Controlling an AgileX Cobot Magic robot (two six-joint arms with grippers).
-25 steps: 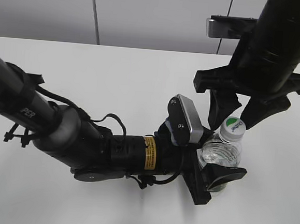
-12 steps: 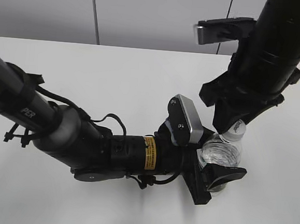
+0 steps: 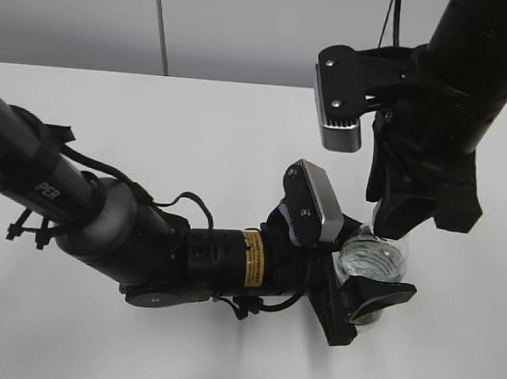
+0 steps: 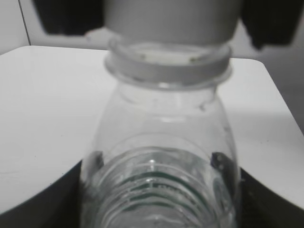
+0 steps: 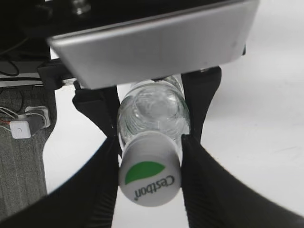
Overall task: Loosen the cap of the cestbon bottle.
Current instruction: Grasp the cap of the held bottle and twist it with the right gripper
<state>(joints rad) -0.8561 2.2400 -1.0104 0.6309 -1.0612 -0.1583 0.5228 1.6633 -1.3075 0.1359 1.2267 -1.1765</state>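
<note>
The cestbon bottle [image 3: 371,260] stands upright on the white counter [image 3: 196,141], toward its right side. The left hand [image 3: 364,295] clamps the bottle's clear body from both sides, its black fingers [image 4: 42,199] pressed against the ribbed plastic just below the shoulders. The right hand [image 5: 149,156] comes down from above, and its two dark fingers [image 5: 102,166] are closed against opposite sides of the cap [image 5: 149,180], whose green-and-white printed top shows between them in the right wrist view. In the exterior view the right hand hides the cap.
</note>
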